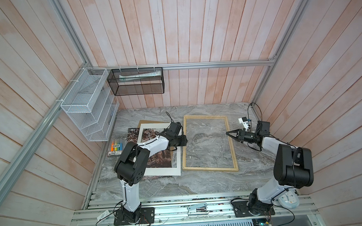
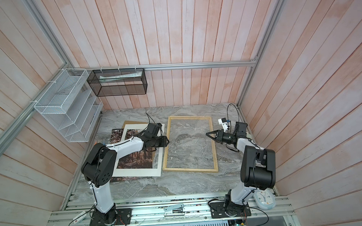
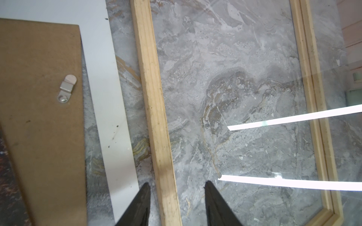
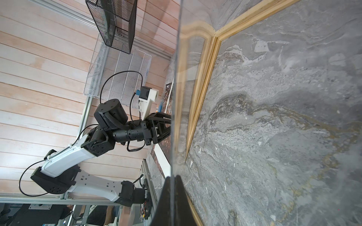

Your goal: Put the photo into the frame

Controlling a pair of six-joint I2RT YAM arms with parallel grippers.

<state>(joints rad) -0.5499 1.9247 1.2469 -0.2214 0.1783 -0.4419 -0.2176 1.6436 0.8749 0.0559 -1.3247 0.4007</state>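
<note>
Marble-patterned worktop (image 1: 179, 185) carries the frame (image 1: 209, 169) flat at its middle, with no photo in it. At the frame's right long side the right tool (image 1: 227, 133) is pressed together on the thin edge of a clear pane (image 4: 182, 97), holding that side raised. At the left long side the left tool (image 3: 177, 183) hangs spread, one finger either side of the wooden strip, closed on nothing. The step in hand looks like handling that pane, so the pinch should be firm yet gentle on a slippery edge and the swing slow, with the left tool ready to pin the strip so the frame cannot slide. Toward the worktop's left edge the photo (image 1: 159, 160) lies under a white mat (image 1: 157, 171), piled with a brown backing board (image 3: 39, 117); the mat would have to come off first. The pane hardly shows in both top views, whether its other edge rests in the frame I cannot tell, and the left arm covers part of photo and mat.
</note>
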